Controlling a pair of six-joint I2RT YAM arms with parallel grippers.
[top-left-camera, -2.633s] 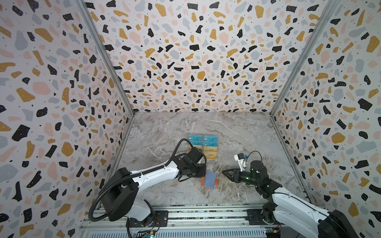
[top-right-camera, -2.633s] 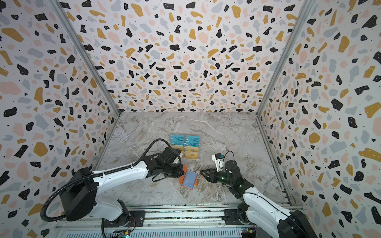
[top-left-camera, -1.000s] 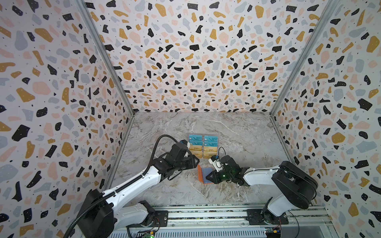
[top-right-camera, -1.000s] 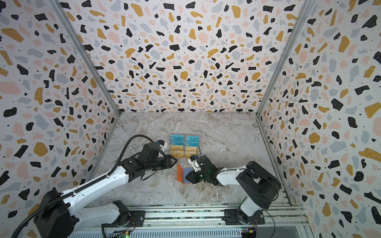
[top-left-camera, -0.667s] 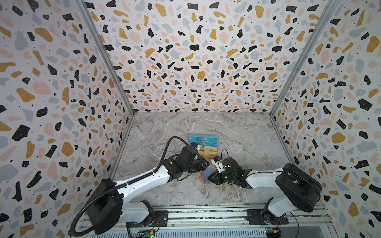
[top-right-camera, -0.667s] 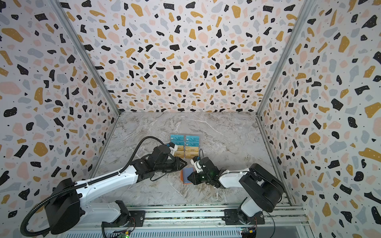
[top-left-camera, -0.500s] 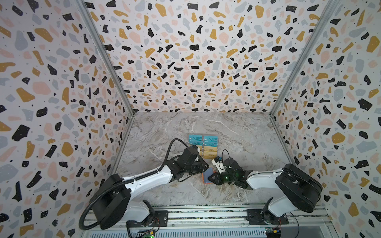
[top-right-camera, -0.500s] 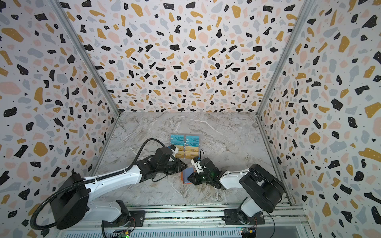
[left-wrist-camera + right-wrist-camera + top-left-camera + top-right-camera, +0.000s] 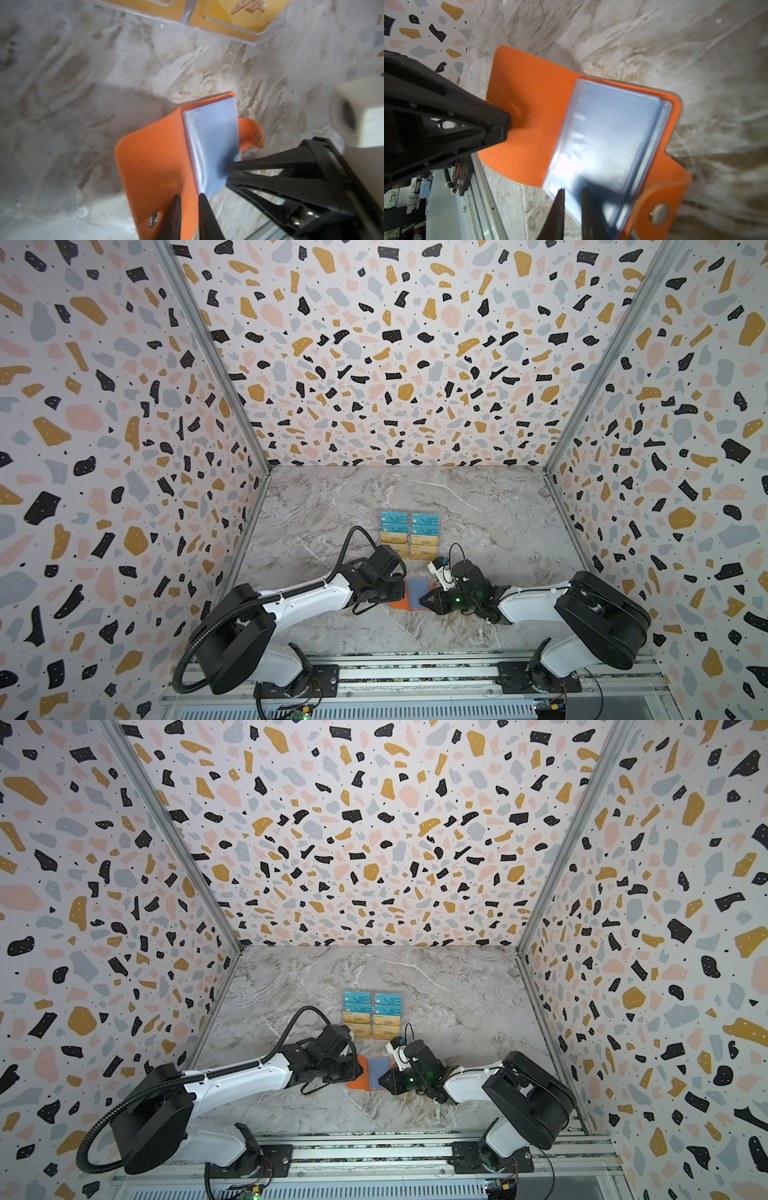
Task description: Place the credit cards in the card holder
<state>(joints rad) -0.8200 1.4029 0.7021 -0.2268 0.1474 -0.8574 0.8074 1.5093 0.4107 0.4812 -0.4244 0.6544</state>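
The orange card holder (image 9: 400, 603) (image 9: 357, 1080) lies open near the table's front, its clear sleeves (image 9: 417, 592) facing up. My left gripper (image 9: 399, 594) (image 9: 189, 199) is closing over the inner face of the holder's orange cover (image 9: 153, 158). My right gripper (image 9: 424, 600) (image 9: 572, 190) is shut on the clear sleeves (image 9: 608, 133) from the right. The snap tab (image 9: 660, 214) sticks out beside it. The credit cards (image 9: 409, 535) (image 9: 372, 1016), teal behind and gold in front, stand in rows just behind the holder.
A transparent acrylic rack (image 9: 228, 27) holds the cards, close behind both grippers. Terrazzo-patterned walls close in the marble table (image 9: 498, 522) on three sides. A metal rail (image 9: 415, 672) runs along the front edge.
My left gripper moved only a little at the holder's left side and is closing over its orange cover. The right gripper shut on the sleeves, and the holder now lies spread open.
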